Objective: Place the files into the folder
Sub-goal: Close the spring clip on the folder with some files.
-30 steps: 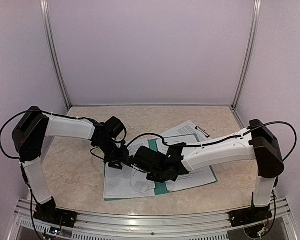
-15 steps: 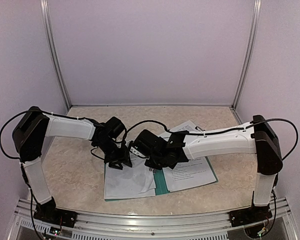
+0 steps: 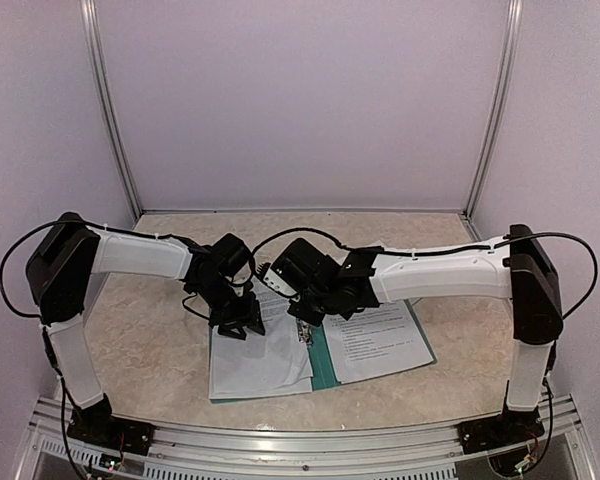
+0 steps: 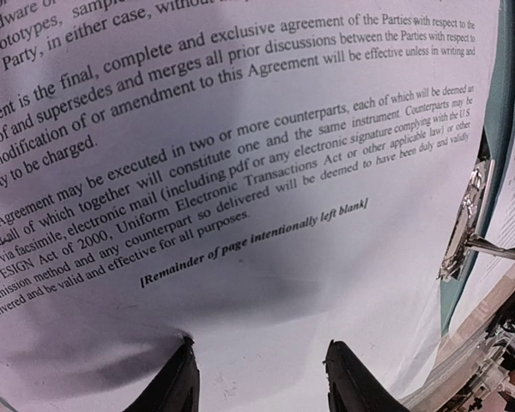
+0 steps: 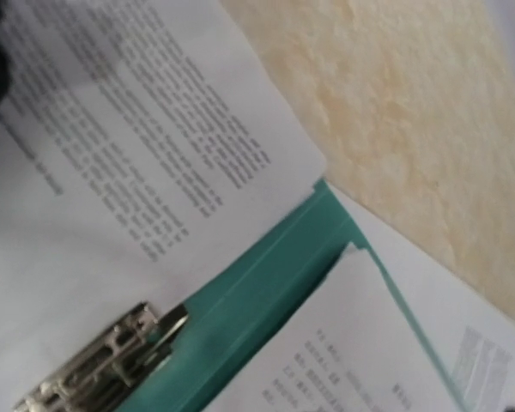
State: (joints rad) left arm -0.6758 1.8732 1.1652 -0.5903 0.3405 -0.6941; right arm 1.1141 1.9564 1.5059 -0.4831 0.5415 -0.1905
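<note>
Both arms reach inward, wrists nearly meeting at centre. left arm (image 3: 140,256) slopes down; left pincer (image 4: 261,345) points downward, fingers parted. right arm (image 3: 440,276) stretches level; right pincer (image 3: 305,312) tilts down, spread unclear.

The files (image 4: 240,172) are thin, matt white paper, lightly rippled, printed with crisp black text. The folder (image 5: 266,283) is a smooth teal sheet with a faint sheen; card or plastic, it is hard to tell. Its clip (image 5: 103,356) is shiny silver metal. The desk (image 5: 412,103) has a beige, marbled, stone-look finish. The left arm (image 3: 140,257) and right arm (image 3: 440,275) wear smooth white and black plastic shells.
</note>
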